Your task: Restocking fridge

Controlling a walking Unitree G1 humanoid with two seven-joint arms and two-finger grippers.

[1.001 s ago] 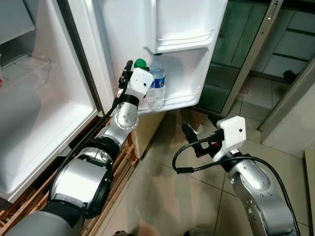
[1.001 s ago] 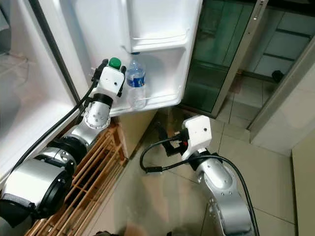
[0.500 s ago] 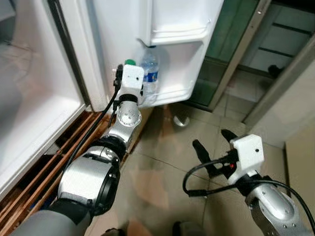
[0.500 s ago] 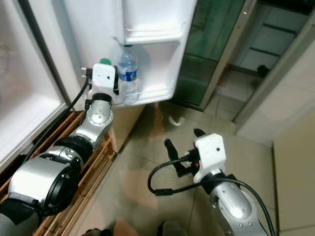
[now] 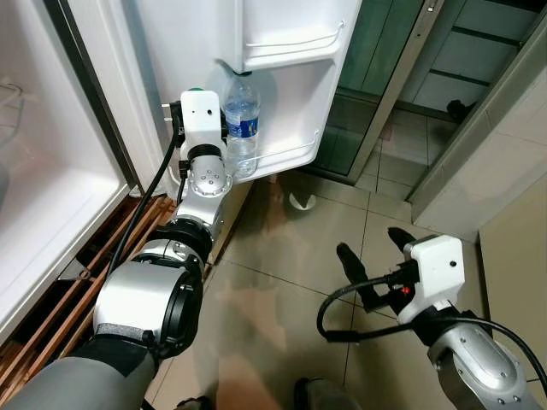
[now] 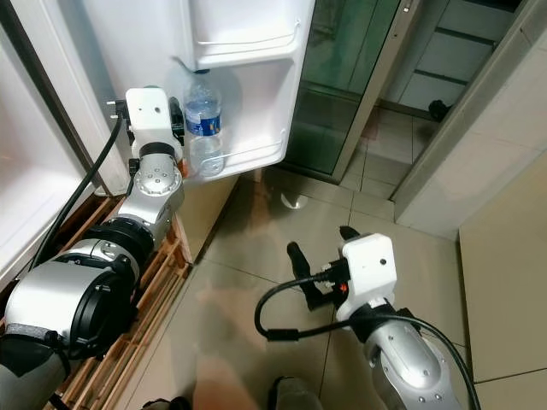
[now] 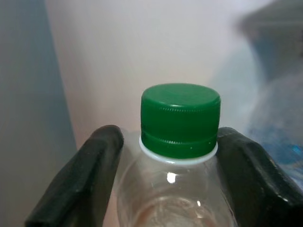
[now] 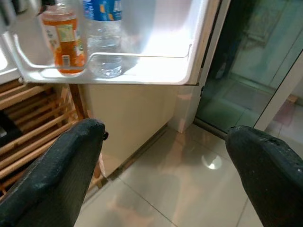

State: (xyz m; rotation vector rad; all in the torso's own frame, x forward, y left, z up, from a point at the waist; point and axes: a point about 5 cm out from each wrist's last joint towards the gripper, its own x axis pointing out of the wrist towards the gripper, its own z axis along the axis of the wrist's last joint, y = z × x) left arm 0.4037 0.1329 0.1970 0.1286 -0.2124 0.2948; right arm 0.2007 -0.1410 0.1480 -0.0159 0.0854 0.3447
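Left pincer (image 7: 165,189) pinching green-capped bottle (image 7: 177,156) w/ orange label, basically seated in door shelf (image 8: 142,71) beside water bottle (image 5: 242,120). Release left imo. Right pincer (image 8: 165,156) spread, empty.

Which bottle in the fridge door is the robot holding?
The green-capped bottle with orange drink: the left gripper has its fingers either side of its neck. The blue-labelled water bottle beside it in the door shelf stands free.
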